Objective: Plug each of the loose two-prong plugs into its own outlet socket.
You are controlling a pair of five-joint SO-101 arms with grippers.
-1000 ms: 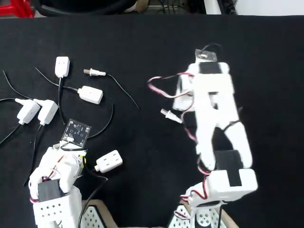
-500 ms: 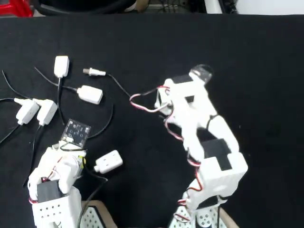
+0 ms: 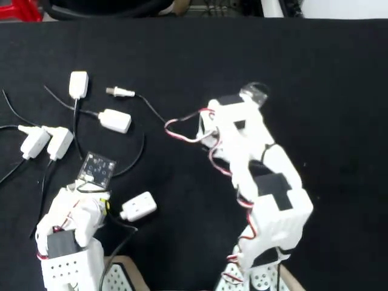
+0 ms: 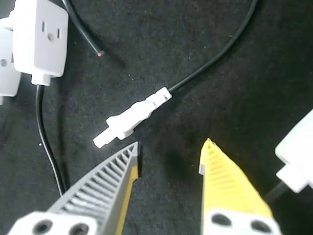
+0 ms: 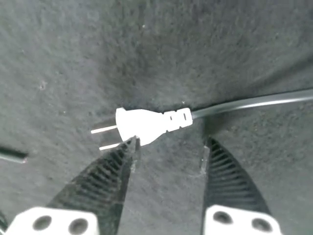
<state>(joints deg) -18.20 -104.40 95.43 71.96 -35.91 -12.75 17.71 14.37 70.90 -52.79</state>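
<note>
While my right gripper (image 5: 168, 147) hangs open, its dark fingers (image 5: 115, 176) sit just beside a white two-prong plug (image 5: 146, 126). It lies flat on black cloth, prongs bare, with a black cord (image 5: 254, 105) trailing off. My left gripper (image 4: 168, 146), also open, sits near a second plug (image 4: 131, 119) and a socket (image 4: 41, 34). From above, outlet sockets (image 3: 115, 120) cluster at the table's (image 3: 339, 91) left, and cloth stretches wide beyond my right arm (image 3: 254, 163).

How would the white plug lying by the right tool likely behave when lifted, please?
The plug looks small and rigid, so probably light and stiff. Its thin black cord seems flexible and would likely trail and tug. Lying flat, it seems unlikely to roll, though its smooth body might twist in the open right tool.
</note>
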